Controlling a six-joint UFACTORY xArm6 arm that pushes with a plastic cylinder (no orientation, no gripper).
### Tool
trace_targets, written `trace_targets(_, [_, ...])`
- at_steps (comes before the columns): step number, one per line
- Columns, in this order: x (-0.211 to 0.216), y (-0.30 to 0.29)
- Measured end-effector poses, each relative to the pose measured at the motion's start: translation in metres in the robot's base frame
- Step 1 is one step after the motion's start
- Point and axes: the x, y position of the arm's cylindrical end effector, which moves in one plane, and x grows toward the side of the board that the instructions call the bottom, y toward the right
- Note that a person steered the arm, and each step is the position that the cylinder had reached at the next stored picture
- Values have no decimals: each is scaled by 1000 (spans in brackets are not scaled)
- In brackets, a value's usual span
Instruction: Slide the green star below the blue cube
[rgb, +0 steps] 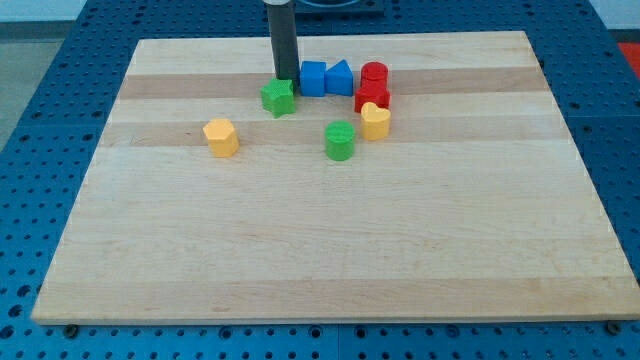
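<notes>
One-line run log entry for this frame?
my tip: touching green star top edge | green star: left of blue cube | not yet below

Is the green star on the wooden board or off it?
On it: the green star rests on the wooden board, left of the blue cube.

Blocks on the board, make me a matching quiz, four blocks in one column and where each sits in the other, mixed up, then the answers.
Column one:
1. green star
2. blue cube
3. yellow block on its own
4. green cylinder

Column two:
A. farthest toward the view's left
B. right beside my tip, just below it in the view
C. lowest in the view of the central group
D. between the rod and the other blue block

Pairs: 1-B, 2-D, 3-A, 4-C
</notes>
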Motion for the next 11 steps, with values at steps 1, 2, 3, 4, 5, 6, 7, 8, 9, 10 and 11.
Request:
trace_targets(1, [0, 2])
trace_targets(2, [0, 4])
trace_targets(3, [0, 9])
trace_targets(4, [0, 12])
trace_targets(5, [0, 12])
trace_targets(6, [-3, 12])
trace_targets(7, [-11, 11])
trace_targets(8, [-13, -17])
trace_targets(9, [-12, -57])
trace_targets(10, [2, -66])
trace_targets(11, [21, -66])
